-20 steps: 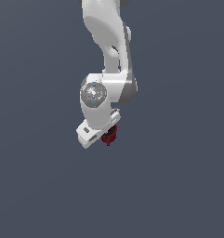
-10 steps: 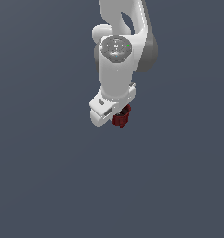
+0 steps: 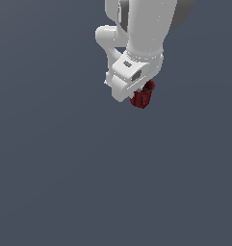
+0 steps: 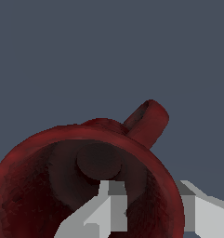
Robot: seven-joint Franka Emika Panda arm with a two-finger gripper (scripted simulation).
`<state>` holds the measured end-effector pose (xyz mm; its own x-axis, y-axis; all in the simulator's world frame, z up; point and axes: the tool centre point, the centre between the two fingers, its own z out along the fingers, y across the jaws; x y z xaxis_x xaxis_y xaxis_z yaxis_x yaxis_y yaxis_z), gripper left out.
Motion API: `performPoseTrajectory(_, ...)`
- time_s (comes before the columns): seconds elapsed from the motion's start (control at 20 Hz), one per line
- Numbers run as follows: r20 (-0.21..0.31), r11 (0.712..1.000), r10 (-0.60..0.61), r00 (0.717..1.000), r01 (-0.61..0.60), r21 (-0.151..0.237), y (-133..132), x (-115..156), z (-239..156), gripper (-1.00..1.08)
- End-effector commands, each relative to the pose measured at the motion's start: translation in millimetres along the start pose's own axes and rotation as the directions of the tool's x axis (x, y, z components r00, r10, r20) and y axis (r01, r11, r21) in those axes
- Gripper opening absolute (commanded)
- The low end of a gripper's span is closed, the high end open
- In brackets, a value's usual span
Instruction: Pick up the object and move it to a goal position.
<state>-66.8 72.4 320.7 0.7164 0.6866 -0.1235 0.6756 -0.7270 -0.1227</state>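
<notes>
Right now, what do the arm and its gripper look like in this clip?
The arm is glossy white with rounded, tube-like links and no visible cables or markings. The gripper is a blocky white body; in the wrist view its fingers are flat, angular and pale grey to white.

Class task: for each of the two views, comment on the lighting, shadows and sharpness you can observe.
Exterior view: flat, even light, no cast shadow on the plain grey background; the white gripper shows soft shading, and the dark red mug has blocky, pixelated edges. Wrist view: the mug fills much of the lower frame, its interior darkest at the base, edges jagged rather than blurred.
</notes>
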Motion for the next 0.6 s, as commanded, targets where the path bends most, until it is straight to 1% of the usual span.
performPoseTrajectory(0.0, -0.001, 1.000, 0.000, 1.000, 0.000, -0.001, -20, 0, -24, -1.00)
performPoseTrajectory(0.3, -0.002, 1.000, 0.000, 1.000, 0.000, 0.000, -59, 2, -71, -1.00)
performPoseTrajectory(0.55, -0.003, 1.000, 0.001, 1.000, -0.001, 0.000, -80, 3, -97, -1.00)
